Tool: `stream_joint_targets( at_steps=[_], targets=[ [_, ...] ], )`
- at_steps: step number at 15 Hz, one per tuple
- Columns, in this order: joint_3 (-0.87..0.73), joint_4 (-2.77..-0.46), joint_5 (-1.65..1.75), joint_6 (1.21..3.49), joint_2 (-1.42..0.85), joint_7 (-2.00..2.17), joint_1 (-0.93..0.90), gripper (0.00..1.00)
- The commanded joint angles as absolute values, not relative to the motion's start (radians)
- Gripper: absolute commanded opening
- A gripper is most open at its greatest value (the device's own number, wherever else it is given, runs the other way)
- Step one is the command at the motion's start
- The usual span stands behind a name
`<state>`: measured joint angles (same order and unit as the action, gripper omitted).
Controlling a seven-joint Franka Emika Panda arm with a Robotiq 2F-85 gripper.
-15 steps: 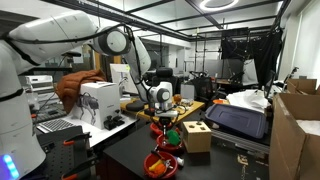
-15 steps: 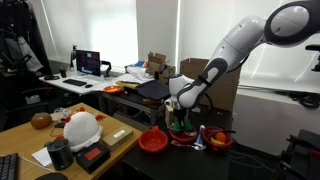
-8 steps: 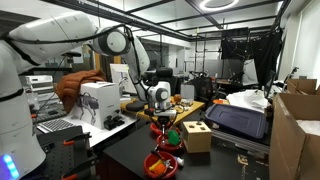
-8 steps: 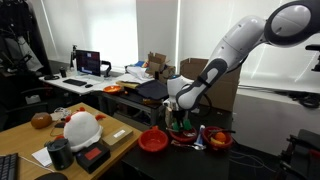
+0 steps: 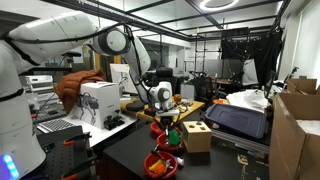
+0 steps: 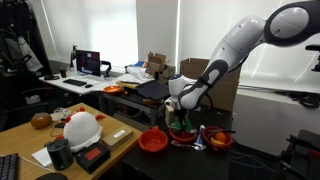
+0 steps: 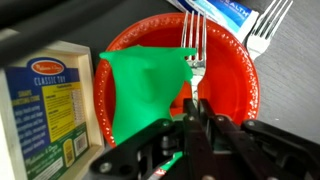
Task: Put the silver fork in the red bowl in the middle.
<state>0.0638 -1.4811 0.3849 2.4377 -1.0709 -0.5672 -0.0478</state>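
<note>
My gripper (image 7: 193, 105) is shut on the handle of the silver fork (image 7: 193, 45). It holds the fork with its tines pointing away, over the red bowl (image 7: 245, 70). A green piece (image 7: 145, 85) lies inside this bowl. In both exterior views the gripper (image 5: 165, 118) (image 6: 178, 117) hangs just above the middle red bowl (image 5: 167, 135) (image 6: 180, 135) on the dark table. The fork itself is too small to make out there.
A wooden toy box (image 7: 45, 110) (image 5: 197, 135) stands close beside the bowl. A second pale fork (image 7: 268, 25) and a blue-white packet (image 7: 225, 12) lie beyond it. Other red bowls (image 5: 160, 163) (image 6: 153, 141) (image 6: 218, 140) sit on either side.
</note>
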Motion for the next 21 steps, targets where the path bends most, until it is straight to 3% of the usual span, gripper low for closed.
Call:
stream_joint_targets(
  at_steps=[1, 10, 11, 13, 21],
  targets=[
    [0.063, -1.476, 0.399, 2.436, -1.068, -0.598, -0.05, 0.02],
    [0.068, -1.456, 0.391, 2.423, -1.083, -0.627, -0.063, 0.04],
    [0.067, -1.454, 0.39, 2.42, -1.084, -0.625, -0.064, 0.34],
    [0.066, -1.454, 0.389, 2.417, -1.086, -0.625, -0.064, 0.41],
    [0.068, -1.469, 0.376, 2.405, -1.074, -0.612, -0.054, 0.99]
  ],
)
